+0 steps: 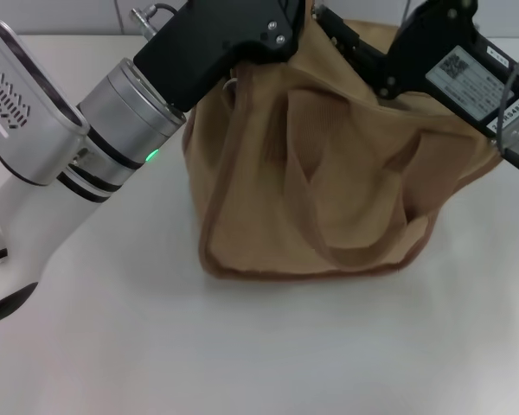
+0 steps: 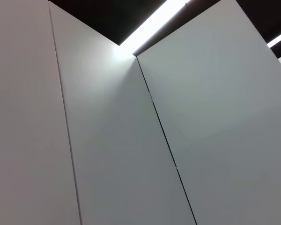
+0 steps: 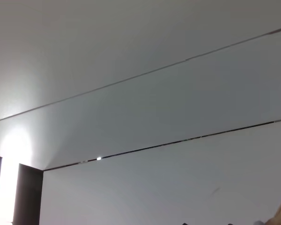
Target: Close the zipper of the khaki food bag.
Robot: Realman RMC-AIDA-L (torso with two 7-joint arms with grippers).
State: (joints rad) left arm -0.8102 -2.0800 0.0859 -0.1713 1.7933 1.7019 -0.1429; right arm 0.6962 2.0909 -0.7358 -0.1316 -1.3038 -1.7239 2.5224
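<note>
The khaki food bag stands at the middle of the white table, with one looped handle hanging down its near side. My left gripper reaches in from the left to the bag's top edge at the far side. My right gripper reaches in from the right to the same top edge, close to the left one. The zipper along the top is hidden behind the two gripper bodies, and I cannot make out its pull tab. Both wrist views show only wall panels and ceiling lights, except for a bit of the bag in the right one's lower right corner.
A tiled wall stands close behind the table. My left arm's silver forearm crosses the table's left part. The right arm's body hangs over the bag's right end.
</note>
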